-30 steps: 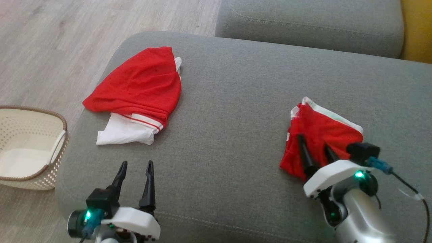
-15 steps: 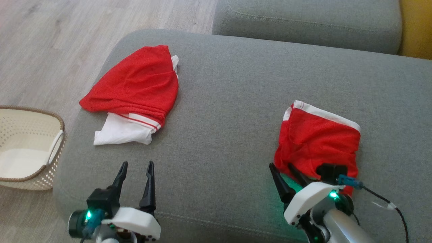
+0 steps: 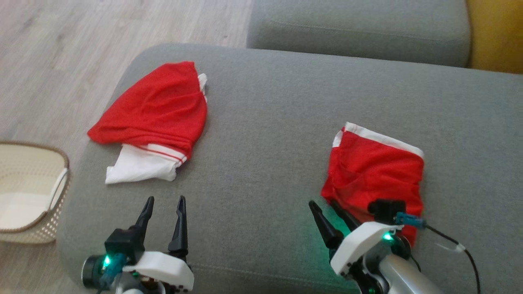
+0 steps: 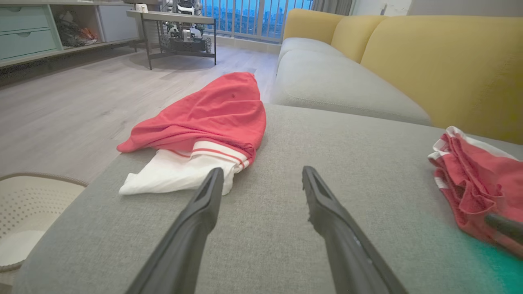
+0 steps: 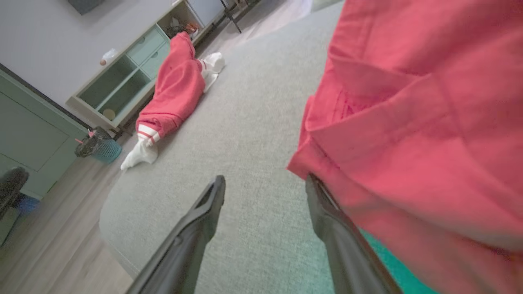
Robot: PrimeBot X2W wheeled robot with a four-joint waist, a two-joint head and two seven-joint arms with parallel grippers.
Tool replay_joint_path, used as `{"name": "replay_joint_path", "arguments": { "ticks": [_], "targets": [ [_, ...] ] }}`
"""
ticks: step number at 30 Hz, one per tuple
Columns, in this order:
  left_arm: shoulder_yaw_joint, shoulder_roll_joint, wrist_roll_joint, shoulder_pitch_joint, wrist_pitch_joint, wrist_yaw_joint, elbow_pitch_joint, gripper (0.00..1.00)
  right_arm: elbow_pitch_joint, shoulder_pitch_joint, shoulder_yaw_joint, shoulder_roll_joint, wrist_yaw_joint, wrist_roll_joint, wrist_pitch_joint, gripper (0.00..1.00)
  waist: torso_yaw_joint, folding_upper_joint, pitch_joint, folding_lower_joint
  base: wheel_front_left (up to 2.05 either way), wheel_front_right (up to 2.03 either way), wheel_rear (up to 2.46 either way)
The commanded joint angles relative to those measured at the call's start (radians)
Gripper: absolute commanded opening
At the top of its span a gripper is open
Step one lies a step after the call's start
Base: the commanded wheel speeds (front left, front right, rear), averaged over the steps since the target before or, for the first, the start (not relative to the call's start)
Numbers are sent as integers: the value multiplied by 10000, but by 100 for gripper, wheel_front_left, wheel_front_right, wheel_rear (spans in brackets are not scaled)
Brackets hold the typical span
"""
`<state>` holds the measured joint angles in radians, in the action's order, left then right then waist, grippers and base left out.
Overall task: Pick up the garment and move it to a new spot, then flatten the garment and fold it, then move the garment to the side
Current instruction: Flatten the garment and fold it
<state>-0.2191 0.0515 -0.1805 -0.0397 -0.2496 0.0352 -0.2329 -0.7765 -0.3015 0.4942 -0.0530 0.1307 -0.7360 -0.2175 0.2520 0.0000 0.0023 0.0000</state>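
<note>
The garment (image 3: pixel 376 171) is a red piece with a white band, lying folded on the right of the grey couch seat (image 3: pixel 265 143). It also shows in the left wrist view as the garment (image 4: pixel 470 179) and up close in the right wrist view as the garment (image 5: pixel 408 122). My right gripper (image 3: pixel 322 203) stands open at its near left corner, holding nothing. In the right wrist view, the right gripper (image 5: pixel 265 179) has one finger against the cloth's edge. My left gripper (image 3: pixel 165 199) hovers open and empty over the seat's near left, as the left gripper (image 4: pixel 262 170) confirms.
A second red and white garment (image 3: pixel 151 110) lies crumpled at the seat's far left. A cream perforated basket (image 3: pixel 36 145) stands on the wooden floor to the left. Another grey cushion (image 3: pixel 359 32) lies beyond, with a yellow backrest (image 4: pixel 449 61) to the right.
My right gripper has drawn back off the folded garment toward its near left corner, leaving it on the seat. The camera shifted slightly. The left arm stayed still.
</note>
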Motion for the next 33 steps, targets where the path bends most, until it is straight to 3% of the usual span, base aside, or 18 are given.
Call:
{"name": "replay_joint_path", "arguments": {
  "ticks": [1,4,8,12,16,23,33],
  "targets": [
    [323,-13,-20,246,-122,54,315,100,580,-446,131,28,0,-7,-204,100,-193,0,-162,0,0,0,0],
    [374,-13,5,193,-122,84,403,100,1056,-431,-268,28,0,516,-330,100,-393,0,-336,0,0,0,0],
    [503,-13,15,95,-122,136,632,100,1778,-346,-1668,-214,0,3177,-425,100,-670,0,-504,0,0,0,0],
    [554,-13,-10,54,-122,184,903,100,3459,395,-3478,-109,0,5593,-437,100,-869,0,-537,0,0,0,0],
    [467,-13,84,11,-122,242,1097,100,5073,1357,-4672,-2,0,7199,-439,100,-978,0,-519,0,0,0,0],
    [252,-13,142,-236,-122,441,1426,100,6151,2502,-5414,24,0,7361,-440,100,-1052,0,-507,0,0,0,0],
    [287,-13,387,-542,-122,350,1565,100,6094,2932,-5605,26,0,6602,-441,100,-1066,0,-458,0,0,0,0]
  ]
}}
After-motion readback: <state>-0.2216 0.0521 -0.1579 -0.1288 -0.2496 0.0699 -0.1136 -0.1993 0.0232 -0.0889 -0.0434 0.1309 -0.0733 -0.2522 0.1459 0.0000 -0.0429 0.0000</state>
